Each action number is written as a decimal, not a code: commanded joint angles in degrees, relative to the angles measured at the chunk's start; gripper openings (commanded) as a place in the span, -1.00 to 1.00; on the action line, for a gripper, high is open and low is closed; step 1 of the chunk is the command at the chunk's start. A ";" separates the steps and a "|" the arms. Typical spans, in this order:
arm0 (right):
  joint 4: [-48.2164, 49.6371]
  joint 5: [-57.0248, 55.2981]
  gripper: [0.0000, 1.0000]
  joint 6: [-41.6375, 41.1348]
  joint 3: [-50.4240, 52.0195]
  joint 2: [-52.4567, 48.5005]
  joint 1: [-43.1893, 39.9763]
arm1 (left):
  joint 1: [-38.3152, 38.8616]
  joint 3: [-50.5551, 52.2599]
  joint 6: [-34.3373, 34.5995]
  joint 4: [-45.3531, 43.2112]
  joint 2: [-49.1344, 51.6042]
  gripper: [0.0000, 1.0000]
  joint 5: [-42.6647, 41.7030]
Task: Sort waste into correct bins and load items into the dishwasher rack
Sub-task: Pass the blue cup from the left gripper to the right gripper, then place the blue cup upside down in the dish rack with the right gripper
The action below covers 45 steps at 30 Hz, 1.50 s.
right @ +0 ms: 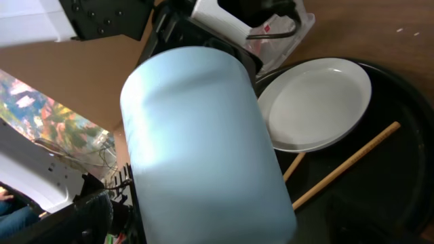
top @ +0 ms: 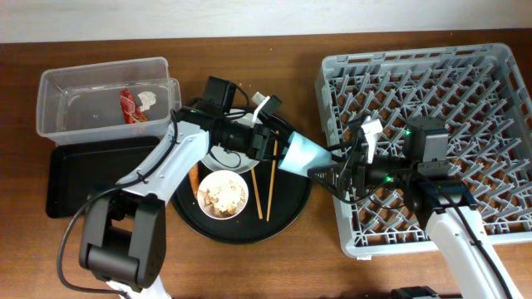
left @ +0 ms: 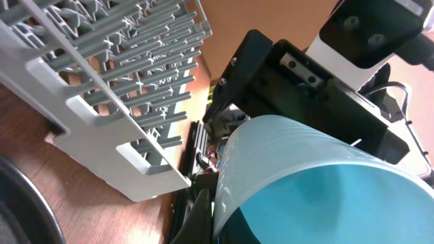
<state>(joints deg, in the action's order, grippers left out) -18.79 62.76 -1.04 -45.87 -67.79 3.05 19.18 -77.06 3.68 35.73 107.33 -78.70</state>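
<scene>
Fingers of the right gripper are open at the narrow end of the small light-blue cup, which lies on its side in the air over the right edge of the large round black tray, just left of the big grey plastic dishwasher rack; the left gripper holds the cup's wide rim from the other side; on the round tray sit the pale round plate, the pair of wooden chopsticks, the small pale bowl of beige rice-like scraps and the orange-brown sausage-shaped piece; far left, the clear plastic tub holds the red snack wrapper and the white crumpled tissue; the shallow black rectangular tray lies just in front of it.
</scene>
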 commanded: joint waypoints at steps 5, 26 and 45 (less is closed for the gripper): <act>0.22 3.67 0.40 0.79 -0.85 -0.13 -0.02 | 1.29 -1.09 0.15 -1.20 -1.60 -0.99 -1.46; -36.17 -45.81 -0.19 -4.55 -20.85 2.82 -2.86 | -14.03 -1.09 -0.74 16.90 -10.47 0.87 61.61; -50.23 -55.65 0.66 -8.92 -27.32 -18.93 -37.62 | -15.45 -1.09 -0.70 19.89 -13.94 0.98 72.43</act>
<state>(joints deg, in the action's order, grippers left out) -69.41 1.52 -9.58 -72.34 -84.16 -34.22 4.03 -77.38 3.81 55.22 94.70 -6.72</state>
